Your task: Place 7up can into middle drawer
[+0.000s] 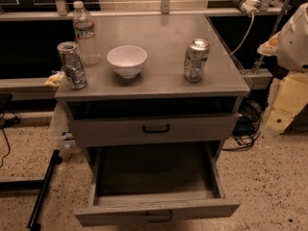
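grey metal cabinet [163,83] | short silvery 7up can [196,60] upright on its top, right side | white round bowl [127,60] mid-top | taller dark-patterned can [72,65], clear plastic water bottle [84,32] top left | wide grey middle drawer [156,210] pulled open at cabinet's bottom | upper handled drawer front [115,130] shut | pale gripper [286,100] off cabinet's right side, well apart

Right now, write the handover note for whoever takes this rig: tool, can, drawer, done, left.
Tool: in view at the right edge, open and empty.
7up can: upright on the right side of the cabinet top, nothing touching it.
Middle drawer: pulled open, nothing visible inside.
Done: drawer open.
Left: grasp the can, lower it into the drawer, release.
Also on top: bowl in the middle, taller can and water bottle on the left.
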